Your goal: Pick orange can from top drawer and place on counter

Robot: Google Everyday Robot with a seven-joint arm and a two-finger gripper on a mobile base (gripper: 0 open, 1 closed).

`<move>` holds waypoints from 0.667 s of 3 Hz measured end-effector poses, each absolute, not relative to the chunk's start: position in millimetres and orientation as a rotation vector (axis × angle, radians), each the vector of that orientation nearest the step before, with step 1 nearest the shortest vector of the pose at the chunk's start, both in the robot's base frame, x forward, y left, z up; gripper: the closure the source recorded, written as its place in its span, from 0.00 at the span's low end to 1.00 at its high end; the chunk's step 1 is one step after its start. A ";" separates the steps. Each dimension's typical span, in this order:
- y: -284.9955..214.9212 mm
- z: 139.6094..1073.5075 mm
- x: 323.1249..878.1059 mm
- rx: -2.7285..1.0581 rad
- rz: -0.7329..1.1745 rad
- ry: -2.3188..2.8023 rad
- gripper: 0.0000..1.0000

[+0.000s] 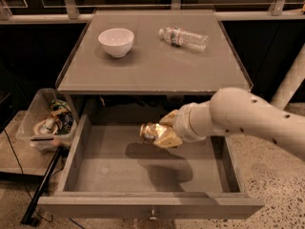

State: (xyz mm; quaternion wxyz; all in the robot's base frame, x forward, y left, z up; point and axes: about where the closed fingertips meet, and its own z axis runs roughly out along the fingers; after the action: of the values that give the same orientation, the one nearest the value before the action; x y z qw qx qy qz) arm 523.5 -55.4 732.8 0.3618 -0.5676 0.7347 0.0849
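The orange can (151, 132), shiny gold with a silver end, lies on its side in my gripper (167, 129), which is shut on it. I hold the can in the air above the floor of the open top drawer (109, 168), near its back and just below the counter's front rim. Its shadow falls on the drawer floor. My white arm (248, 118) reaches in from the right. The grey counter (152, 63) lies above and behind the can.
A white bowl (116, 41) stands on the counter's back left. A clear plastic water bottle (185, 37) lies on its back right. A clear bin of clutter (47, 123) sits on the floor to the drawer's left. A small knob (153, 216) is on the drawer front.
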 end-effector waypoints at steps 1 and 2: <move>-76.2 778.9 553.1 -1.462 0.126 1.890 1.00; -111.6 832.7 575.7 -1.443 0.008 1.909 1.00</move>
State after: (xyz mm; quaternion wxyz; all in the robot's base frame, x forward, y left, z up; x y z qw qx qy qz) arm 575.7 -111.6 832.7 0.3656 -0.5611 0.7426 0.0030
